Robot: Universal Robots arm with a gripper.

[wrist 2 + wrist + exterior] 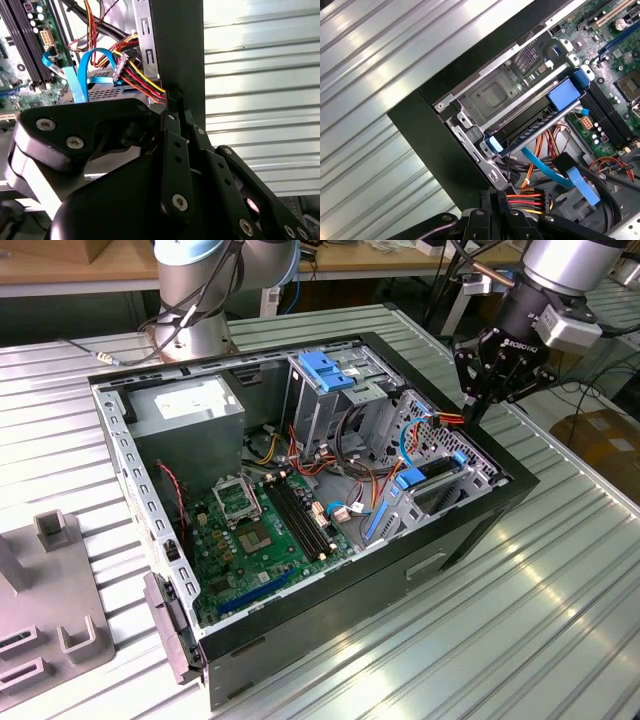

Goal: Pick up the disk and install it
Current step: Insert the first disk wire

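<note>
Overhead, fingers (482, 405) pinched on a red-and-yellow cable's connector, open computer case (470, 530) on ribbed metal table (480, 640), wooden workbench (70, 265) behind

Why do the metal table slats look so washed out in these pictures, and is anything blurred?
Glare: overhead light bounces off the ribbed table in the exterior view and whitens it in the second wrist view; there the close gripper body looks soft, while the first wrist view's drive bay stays crisp.

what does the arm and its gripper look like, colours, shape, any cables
The arm is silver-grey metal tubing with rounded joints. A grey box-shaped module sits at the wrist, with dark cables running past it. The gripper is matte black with white lettering on its body. Its fingers are flat black link bars joined by silver screws. A second silver arm with a blue ring stands behind the computer case.
</note>
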